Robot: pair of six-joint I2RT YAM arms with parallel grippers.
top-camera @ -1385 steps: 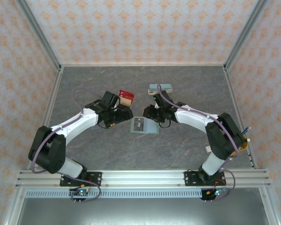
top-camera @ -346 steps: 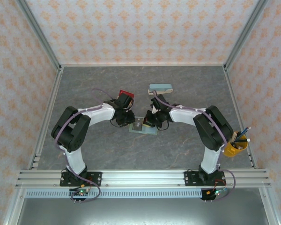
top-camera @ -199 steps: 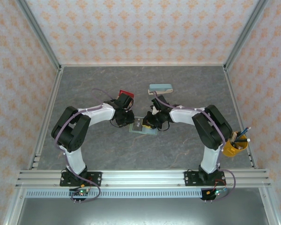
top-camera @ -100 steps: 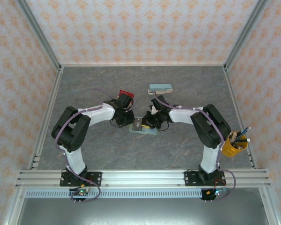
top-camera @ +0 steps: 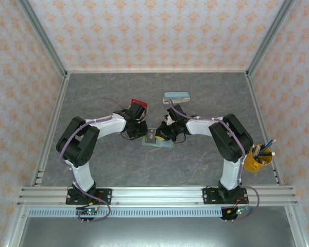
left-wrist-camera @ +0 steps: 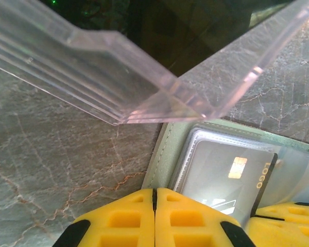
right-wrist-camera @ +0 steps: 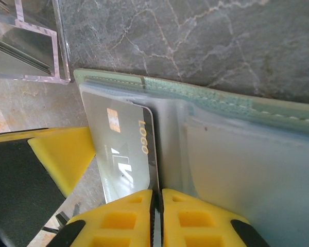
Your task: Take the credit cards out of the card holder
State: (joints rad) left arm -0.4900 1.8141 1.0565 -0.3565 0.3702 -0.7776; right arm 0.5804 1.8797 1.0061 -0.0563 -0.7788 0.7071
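Where the two arms meet over the grey marbled bench (top-camera: 206, 103), the small sage-green bifold card holder (right-wrist-camera: 211, 98) lies open and flat, with a dark grey credit card (right-wrist-camera: 124, 149) marked LOGO on one of its panels. The left gripper (left-wrist-camera: 154, 198) has its yellow fingers pressed together with nothing between them, at the holder's edge beside that card. The right gripper (right-wrist-camera: 157, 198) is slightly open, its fingertips nearly meeting at the card's corner, though I cannot tell whether they pinch it; a red credit card (top-camera: 139, 102) lies just beyond the left wrist.
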